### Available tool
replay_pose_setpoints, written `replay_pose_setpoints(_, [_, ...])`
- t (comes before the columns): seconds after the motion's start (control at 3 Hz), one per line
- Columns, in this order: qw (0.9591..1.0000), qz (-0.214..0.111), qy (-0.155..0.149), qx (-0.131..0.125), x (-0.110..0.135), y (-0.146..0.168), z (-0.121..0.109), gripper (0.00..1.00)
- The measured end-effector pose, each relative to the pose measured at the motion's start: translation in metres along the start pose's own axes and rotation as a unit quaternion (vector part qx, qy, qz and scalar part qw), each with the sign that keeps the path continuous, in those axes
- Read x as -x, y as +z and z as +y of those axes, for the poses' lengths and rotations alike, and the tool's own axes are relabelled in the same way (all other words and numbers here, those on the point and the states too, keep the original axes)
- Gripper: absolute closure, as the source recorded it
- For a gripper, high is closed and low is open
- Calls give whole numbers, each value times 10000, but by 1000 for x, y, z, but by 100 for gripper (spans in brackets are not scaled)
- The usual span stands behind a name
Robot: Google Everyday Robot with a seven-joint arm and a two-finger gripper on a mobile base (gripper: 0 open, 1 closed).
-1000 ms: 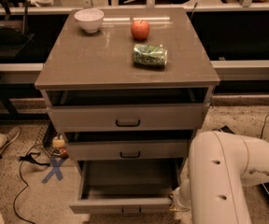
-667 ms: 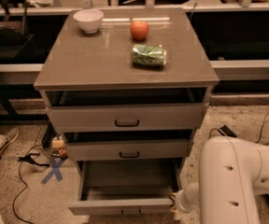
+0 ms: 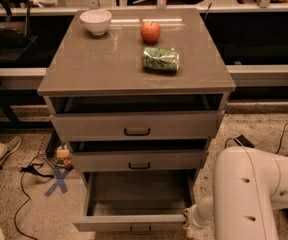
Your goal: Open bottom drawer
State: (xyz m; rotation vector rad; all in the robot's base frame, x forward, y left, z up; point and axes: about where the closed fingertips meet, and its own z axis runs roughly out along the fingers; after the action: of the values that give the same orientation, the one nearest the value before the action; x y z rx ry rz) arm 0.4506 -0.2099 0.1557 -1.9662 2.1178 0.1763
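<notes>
The grey cabinet (image 3: 134,79) has three drawers. The bottom drawer (image 3: 134,222) is pulled far out, its empty inside showing, with a small black bar handle (image 3: 140,230) at the frame's lower edge. The middle drawer (image 3: 139,161) and top drawer (image 3: 136,126) stand slightly ajar. My white arm (image 3: 249,199) fills the lower right. Its wrist reaches the bottom drawer's right front corner, and the gripper (image 3: 188,224) is mostly hidden there.
On the cabinet top sit a white bowl (image 3: 95,21), a red apple (image 3: 150,32) and a green can (image 3: 160,59). A blue X mark (image 3: 58,182), cables and a person's shoe (image 3: 4,151) lie on the floor at left. Benches run behind the cabinet.
My arm has shifted a little to the right and back. The bottom drawer stays pulled out as before.
</notes>
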Motion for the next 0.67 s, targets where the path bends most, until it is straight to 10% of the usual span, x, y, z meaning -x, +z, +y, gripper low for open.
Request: replay_pose_setpoints(0.67, [9996, -104, -160, -188, 6, -33, -7, 2])
